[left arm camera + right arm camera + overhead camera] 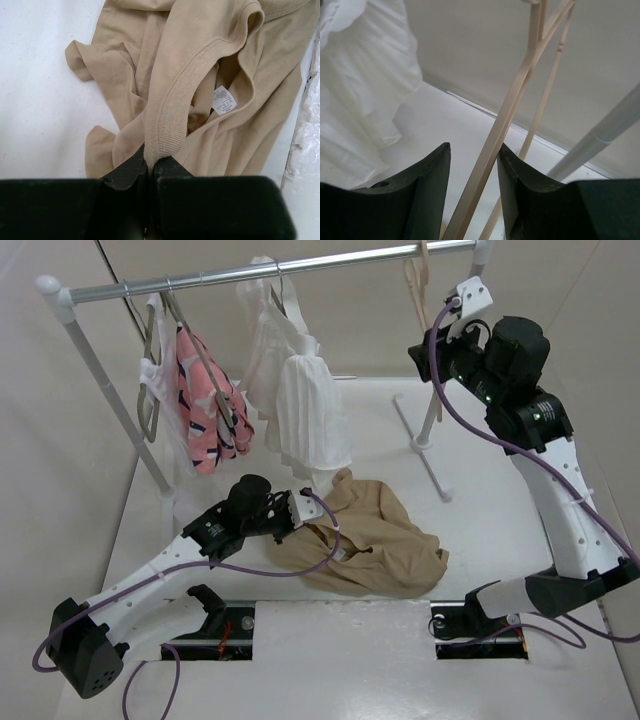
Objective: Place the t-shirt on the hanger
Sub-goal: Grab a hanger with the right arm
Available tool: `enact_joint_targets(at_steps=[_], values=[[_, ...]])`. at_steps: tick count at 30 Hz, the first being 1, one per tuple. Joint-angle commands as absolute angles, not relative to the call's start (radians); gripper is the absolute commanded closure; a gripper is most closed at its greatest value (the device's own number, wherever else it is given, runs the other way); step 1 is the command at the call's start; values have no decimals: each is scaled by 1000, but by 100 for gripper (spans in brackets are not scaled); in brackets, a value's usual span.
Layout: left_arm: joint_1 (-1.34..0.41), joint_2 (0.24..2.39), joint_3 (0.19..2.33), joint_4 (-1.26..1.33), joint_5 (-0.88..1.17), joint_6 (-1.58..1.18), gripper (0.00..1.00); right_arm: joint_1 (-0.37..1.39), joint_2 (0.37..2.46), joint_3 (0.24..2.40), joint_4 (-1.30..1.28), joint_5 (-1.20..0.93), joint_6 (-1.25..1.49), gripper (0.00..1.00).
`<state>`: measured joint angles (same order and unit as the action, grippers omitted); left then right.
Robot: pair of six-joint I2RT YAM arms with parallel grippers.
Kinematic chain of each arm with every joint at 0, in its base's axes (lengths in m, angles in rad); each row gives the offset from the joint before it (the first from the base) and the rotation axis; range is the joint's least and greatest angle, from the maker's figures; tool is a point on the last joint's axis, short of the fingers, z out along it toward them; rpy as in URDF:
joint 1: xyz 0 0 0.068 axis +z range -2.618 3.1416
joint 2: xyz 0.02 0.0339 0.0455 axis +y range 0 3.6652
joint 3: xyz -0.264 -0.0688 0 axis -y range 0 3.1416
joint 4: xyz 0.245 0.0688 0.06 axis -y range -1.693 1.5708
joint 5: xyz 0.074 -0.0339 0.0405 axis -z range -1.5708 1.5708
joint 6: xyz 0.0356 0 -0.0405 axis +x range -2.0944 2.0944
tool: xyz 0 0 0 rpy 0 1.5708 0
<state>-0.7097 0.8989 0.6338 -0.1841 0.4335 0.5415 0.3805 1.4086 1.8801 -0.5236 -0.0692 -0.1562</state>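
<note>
We find the left claw (150, 165) pressed together, pinching the ribbed neckband of the plain tan soft-fabric short-sleeved t-shirt (150, 75). The band rises straight out from between the black fingers. A small white printed label (224, 100) shows inside the collar opening, just beyond the pinch. The t-shirt lies crumpled in a heap on the white surface (480, 490), toward its near edge and between the two arm bases, with folds and a sleeve spilling to either side. The right claw (472, 147) is raised high at the far right, and its two black fingers stand apart on either side of the slim pale beige-pink plastic hanger (510, 115). One thin bar of the hanger runs up between the fingers and a second lies close by the right one. A gap shows between the left finger and the nearer bar. We cannot tell whether the pads bear on the hanger. The overhead view shows the hanger hooked on the silver metal rail (250, 275) near its right end, well apart from the t-shirt below. The grey rack upright (605, 140) stands just beside it. Further left on the rail hang a white ribbed top (310, 420) and a pink patterned garment (205, 405), each on a grey-olive hanger (195, 350).
</note>
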Motion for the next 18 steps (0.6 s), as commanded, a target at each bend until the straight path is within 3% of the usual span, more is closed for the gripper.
enact_joint_targets(at_steps=[1, 12, 18], values=[[-707, 876, 630, -163, 434, 548, 100, 358, 1356, 1827, -396, -252, -176, 100], [-707, 885, 640, -163, 434, 538, 100, 298, 1292, 1769, -327, -478, -155, 100], [-707, 903, 640, -163, 434, 538, 100, 298, 1269, 1749, -284, -499, -164, 100]])
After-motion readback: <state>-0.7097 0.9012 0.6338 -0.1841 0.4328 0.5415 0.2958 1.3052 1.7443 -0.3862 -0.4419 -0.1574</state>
